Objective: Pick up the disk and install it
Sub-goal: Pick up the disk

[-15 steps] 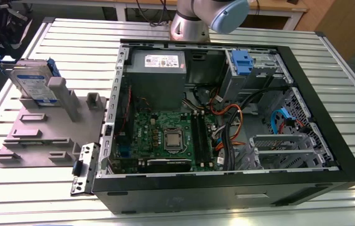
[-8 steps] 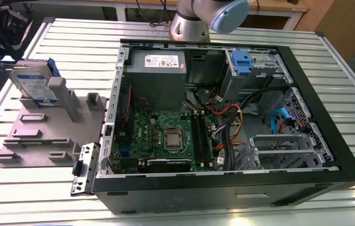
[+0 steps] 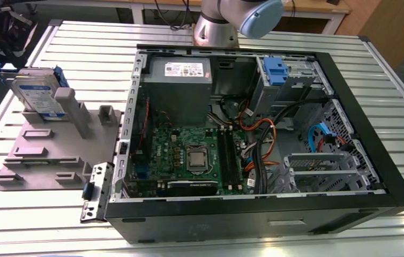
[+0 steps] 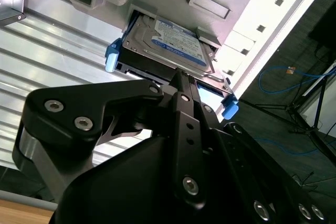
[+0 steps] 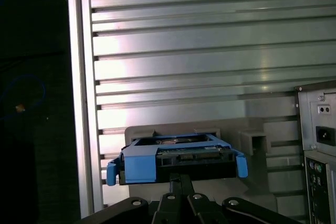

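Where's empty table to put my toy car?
Bare slats: the table strip on the exterior view's right of the computer case, and the corner nearest that camera, beside the grey holder plate. Inside the case and around the disk it's crowded.

One slatted metal table (image 3: 37, 225) carries one open computer case (image 3: 209, 225). Inside it I count one grey power supply (image 3: 177, 88), one green motherboard (image 3: 180, 142) with one processor socket (image 3: 197, 159), and one bare blue bracket (image 3: 276, 72). Beside the case there is one grey holder plate (image 3: 52, 144), one disk (image 3: 41, 99) and one small metal bracket (image 3: 95, 193). One robot arm (image 3: 234, 21) stands behind.
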